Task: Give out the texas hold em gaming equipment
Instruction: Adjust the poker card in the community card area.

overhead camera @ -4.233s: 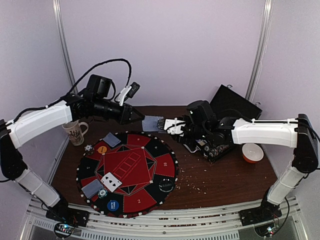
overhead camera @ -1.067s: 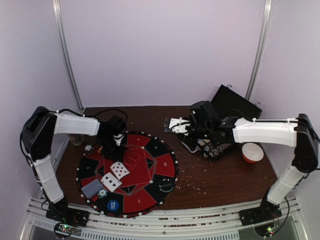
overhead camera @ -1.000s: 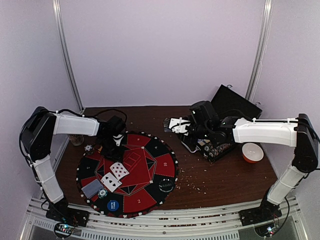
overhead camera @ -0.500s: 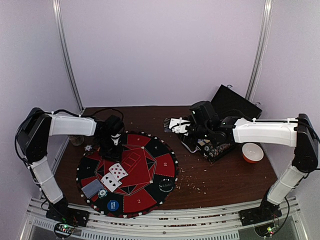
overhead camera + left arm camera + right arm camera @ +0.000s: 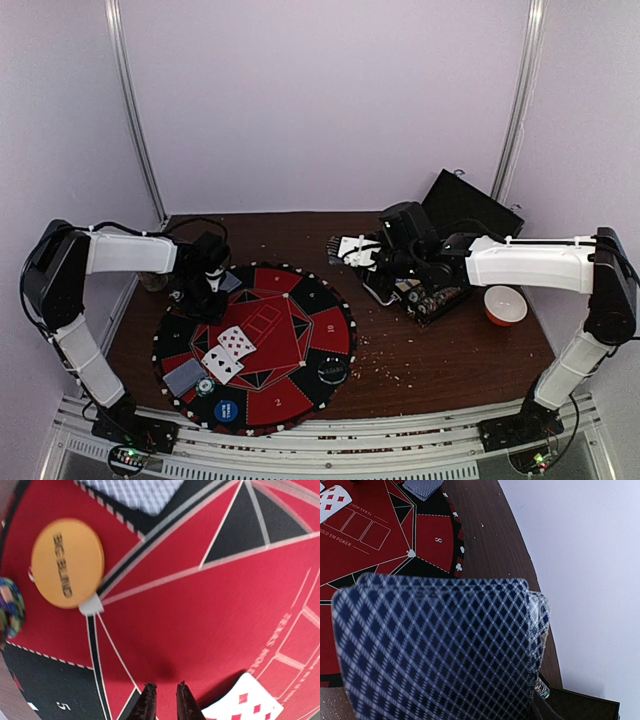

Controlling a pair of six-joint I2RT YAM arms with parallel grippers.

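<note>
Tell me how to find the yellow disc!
Start at the round red-and-black mat. Near its far left rim, between a face-down card and a striped chip, lies the yellow disc. Only it is yellow and reads BIG BLIND.

Round game mat (image 5: 210, 610): red and black wedges, thin white lines. Round yellow-orange button disc (image 5: 67, 570): black lettering. Fanned playing cards (image 5: 440, 650): navy-and-white diamond lattice backs. Face-up playing card (image 5: 245, 702): white, red diamonds. Small poker chip (image 5: 10, 610): multicoloured stripes. Wooden tabletop (image 5: 440, 350): dark brown.
</note>
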